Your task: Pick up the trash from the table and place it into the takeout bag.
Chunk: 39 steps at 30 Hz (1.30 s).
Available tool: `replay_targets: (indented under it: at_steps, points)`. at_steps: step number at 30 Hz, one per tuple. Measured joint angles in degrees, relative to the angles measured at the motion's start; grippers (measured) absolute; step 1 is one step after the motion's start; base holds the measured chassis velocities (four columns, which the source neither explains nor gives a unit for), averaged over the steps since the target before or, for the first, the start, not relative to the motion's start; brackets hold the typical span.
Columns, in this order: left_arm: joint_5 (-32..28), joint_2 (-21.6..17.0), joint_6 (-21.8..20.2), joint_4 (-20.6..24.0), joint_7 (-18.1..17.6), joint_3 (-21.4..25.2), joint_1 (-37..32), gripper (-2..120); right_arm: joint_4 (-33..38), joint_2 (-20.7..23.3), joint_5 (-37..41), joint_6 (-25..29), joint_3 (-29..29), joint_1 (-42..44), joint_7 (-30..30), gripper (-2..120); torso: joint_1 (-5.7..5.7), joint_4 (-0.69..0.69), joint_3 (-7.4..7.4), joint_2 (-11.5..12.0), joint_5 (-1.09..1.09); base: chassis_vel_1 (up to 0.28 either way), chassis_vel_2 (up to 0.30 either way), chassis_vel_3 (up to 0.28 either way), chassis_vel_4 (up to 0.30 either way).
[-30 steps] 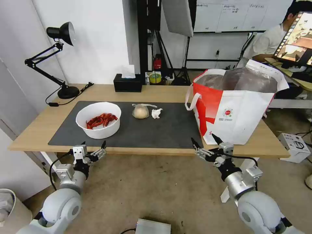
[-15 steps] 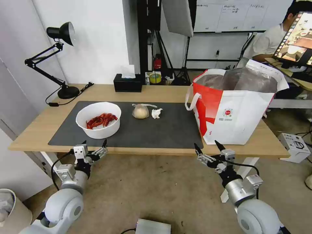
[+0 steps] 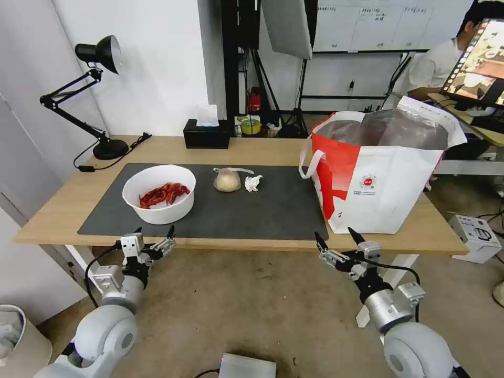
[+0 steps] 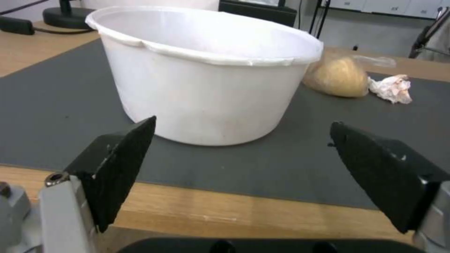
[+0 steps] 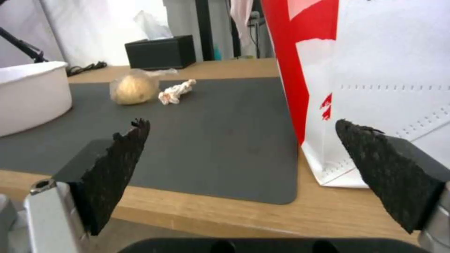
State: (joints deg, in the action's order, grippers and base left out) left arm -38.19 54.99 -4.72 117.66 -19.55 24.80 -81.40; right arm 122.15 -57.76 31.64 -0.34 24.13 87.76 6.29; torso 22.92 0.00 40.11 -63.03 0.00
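A white round bowl (image 3: pixel 159 193) (image 4: pixel 206 73) (image 5: pixel 28 95) holding red crayfish shells sits on the left of the dark grey mat (image 3: pixel 262 210). Mid-mat lie a knotted clear bag with a beige lump (image 3: pixel 227 180) (image 4: pixel 336 75) (image 5: pixel 133 88) and a crumpled white tissue (image 3: pixel 252 182) (image 4: pixel 390 89) (image 5: pixel 177 91). The white-and-red takeout bag (image 3: pixel 378 178) (image 5: pixel 375 70) stands open at the table's right end. My left gripper (image 3: pixel 153 237) (image 4: pixel 241 140) hangs open just off the table's front edge, facing the bowl. My right gripper (image 3: pixel 333 237) (image 5: pixel 244 138) is open before the bag's near corner.
A black desk lamp (image 3: pixel 89 94) stands at the back left and a black tissue box (image 3: pixel 206 134) at the back edge of the light-wood table (image 3: pixel 63 210). Stands, cables and a side desk crowd the room behind. Bare floor lies under my arms.
My right arm has drawn back and down from the table edge by a little. The left gripper has stayed at the same height. Everything on the table lies as before.
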Motion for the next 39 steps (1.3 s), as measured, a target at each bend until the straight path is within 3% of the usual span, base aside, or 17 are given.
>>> replay_targets:
  at_steps: [39]
  points:
    - [0.0, -0.4, -0.7, 1.1, -1.3, 0.3, 0.3, 100, -0.2, -0.3, -2.8, -2.1, -1.2, -2.0, 3.8, 100, 0.0, 0.0, 0.0, 0.0, 0.0, 0.0, 0.0, 0.0, 0.0]
